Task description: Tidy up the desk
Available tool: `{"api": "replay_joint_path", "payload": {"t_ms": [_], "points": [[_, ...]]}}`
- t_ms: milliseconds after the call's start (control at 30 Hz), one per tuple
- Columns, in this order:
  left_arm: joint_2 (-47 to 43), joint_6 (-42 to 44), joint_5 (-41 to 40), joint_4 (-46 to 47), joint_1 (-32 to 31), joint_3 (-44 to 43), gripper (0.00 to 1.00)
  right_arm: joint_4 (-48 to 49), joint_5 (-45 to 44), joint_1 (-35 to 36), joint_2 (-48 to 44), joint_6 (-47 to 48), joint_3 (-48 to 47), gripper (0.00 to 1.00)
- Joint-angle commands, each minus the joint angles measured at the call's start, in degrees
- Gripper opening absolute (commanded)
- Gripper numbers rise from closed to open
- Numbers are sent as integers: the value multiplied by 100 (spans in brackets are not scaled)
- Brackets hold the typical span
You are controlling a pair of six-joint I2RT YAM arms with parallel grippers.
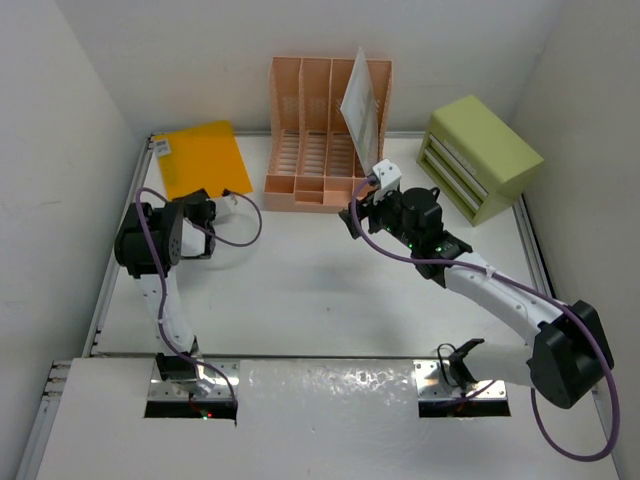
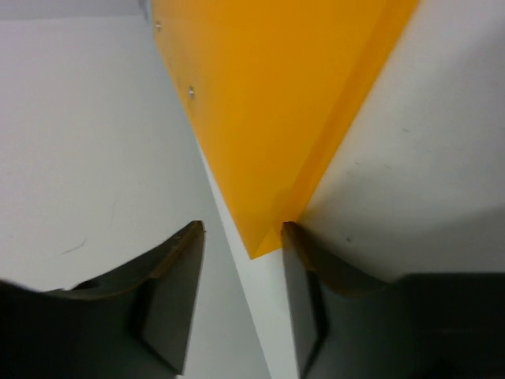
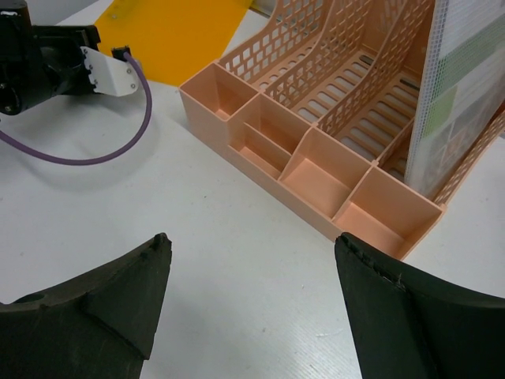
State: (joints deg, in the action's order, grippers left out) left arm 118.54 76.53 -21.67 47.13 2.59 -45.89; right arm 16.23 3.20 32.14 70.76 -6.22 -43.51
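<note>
The white desk (image 1: 320, 290) carries an orange folder (image 1: 200, 158) lying flat at its far left. My left gripper (image 1: 225, 203) is at the folder's near corner. In the left wrist view its jaws (image 2: 243, 229) are open, and the folder's corner (image 2: 268, 118) pokes in between the fingertips, close to the right finger (image 2: 304, 284). My right gripper (image 1: 358, 205) hovers in front of the peach file rack (image 1: 325, 135). It is wide open and empty (image 3: 252, 241) over bare desk. A clear document sleeve (image 1: 362, 100) stands in the rack's right slot.
A lime-green drawer box (image 1: 480, 155) stands at the far right. The rack (image 3: 316, 142) with its sleeve (image 3: 465, 87) lies ahead of the right gripper. A purple cable (image 3: 95, 154) loops off the left arm. White walls close in on three sides.
</note>
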Motion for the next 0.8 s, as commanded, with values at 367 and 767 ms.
{"api": "replay_joint_path", "payload": {"t_ms": [367,767], "points": [[319,-16,84,-1,-4,-720,0,117,31,38,-229,-29,26,82],[-1491,-1157,550,-3604,259,-1255,0,-304,154,38,130,209,-307,83]]}}
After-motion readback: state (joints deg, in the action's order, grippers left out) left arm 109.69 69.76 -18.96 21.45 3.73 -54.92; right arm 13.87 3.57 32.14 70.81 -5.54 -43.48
